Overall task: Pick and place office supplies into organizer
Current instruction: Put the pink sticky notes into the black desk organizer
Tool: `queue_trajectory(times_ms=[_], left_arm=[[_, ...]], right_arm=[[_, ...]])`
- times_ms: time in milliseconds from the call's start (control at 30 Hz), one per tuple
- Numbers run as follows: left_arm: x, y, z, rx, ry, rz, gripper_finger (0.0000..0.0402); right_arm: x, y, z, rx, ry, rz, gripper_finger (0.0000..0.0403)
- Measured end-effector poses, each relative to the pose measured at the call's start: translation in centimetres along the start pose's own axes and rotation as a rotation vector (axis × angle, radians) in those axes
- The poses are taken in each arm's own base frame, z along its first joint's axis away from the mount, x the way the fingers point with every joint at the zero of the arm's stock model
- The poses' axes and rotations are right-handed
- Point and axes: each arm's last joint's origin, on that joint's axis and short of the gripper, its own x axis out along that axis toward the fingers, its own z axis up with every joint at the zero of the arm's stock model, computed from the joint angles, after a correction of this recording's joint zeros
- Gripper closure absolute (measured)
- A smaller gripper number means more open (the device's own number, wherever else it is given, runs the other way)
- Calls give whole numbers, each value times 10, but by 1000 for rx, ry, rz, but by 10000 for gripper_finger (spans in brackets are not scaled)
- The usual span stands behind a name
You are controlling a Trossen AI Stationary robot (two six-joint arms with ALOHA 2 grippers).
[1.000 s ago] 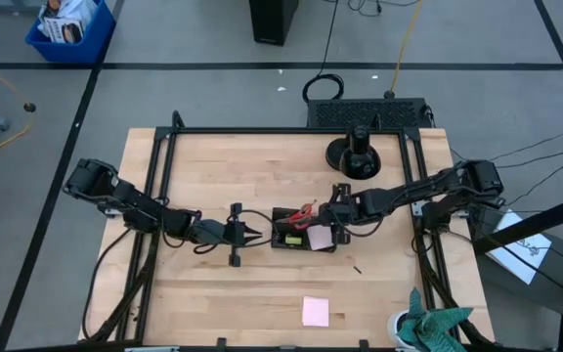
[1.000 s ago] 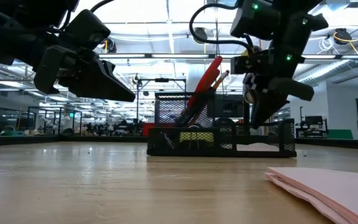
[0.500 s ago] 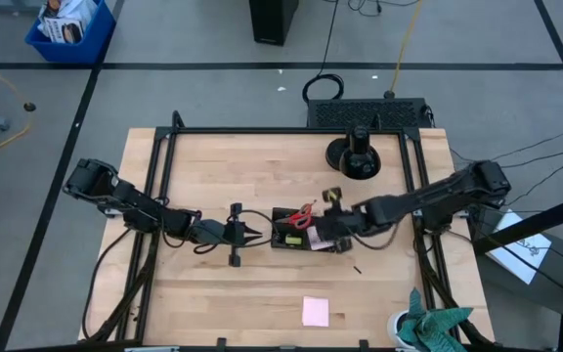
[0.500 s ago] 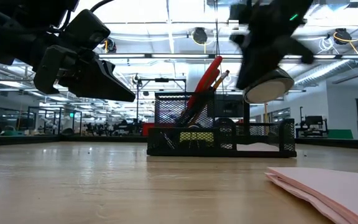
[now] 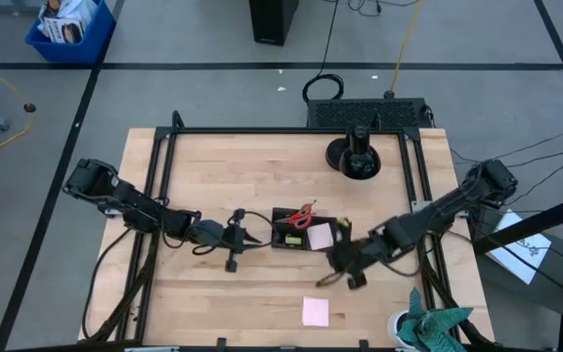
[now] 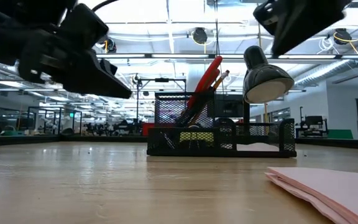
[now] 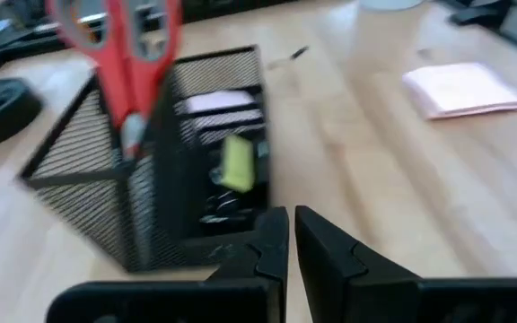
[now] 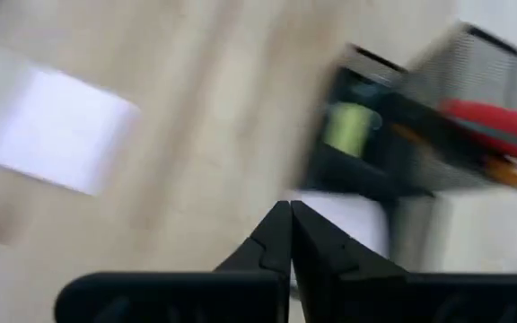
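sticky pad (image 5: 315, 311) lies near on desk (image 5: 213, 293) | right claw (image 5: 341, 264) pressed together, empty, between pad and organizer | organizer (image 5: 301, 235) mid-desk holds scissors (image 5: 302, 214), eraser (image 7: 237, 163), pink notes | left claw (image 5: 248, 238) pressed together, just left of organizer

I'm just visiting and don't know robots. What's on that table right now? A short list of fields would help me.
Organizer: black mesh tray mid-table
Inside it: red-handled scissors upright, yellow-green eraser, pink pad
Still loose: pink sticky-note pad near the front edge
Left gripper: hangs just left of the tray, fingers nearly together, empty
Right gripper: between tray and loose pad, fingers together, empty
Also there: black lamp stand at the back
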Motion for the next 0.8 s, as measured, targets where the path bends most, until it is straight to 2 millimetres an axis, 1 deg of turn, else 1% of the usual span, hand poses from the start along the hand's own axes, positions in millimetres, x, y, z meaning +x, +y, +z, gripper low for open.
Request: queue_trajectory(times_ms=[100, 200, 300, 367, 467, 567, 667, 733, 800], left_arm=[[-1, -10, 6, 10, -35, -43, 371], [1, -27, 18, 27, -64, -98, 371], [9, -48, 33, 91, -82, -136, 371], [20, -63, 46, 143, -86, -159, 371], [41, -82, 58, 219, -45, -150, 371], [66, -93, 67, 270, 1, -101, 370], [89, -98, 75, 231, 24, -69, 370], [100, -99, 81, 173, 23, -64, 370], [109, -100, 84, 127, 34, -97, 371]], right_arm=[[6, 25, 1, 21, -20, 80, 402], [14, 52, 4, 19, -56, 174, 400], [24, 69, 4, 30, -63, 216, 384], [30, 75, 1, 34, -38, 216, 366], [40, 83, -4, 42, -1, 213, 329], [50, 91, -8, 30, 21, 203, 288], [61, 97, -10, 31, 30, 200, 251], [68, 100, -11, 51, 21, 190, 232], [73, 104, -14, 55, 29, 156, 219]])
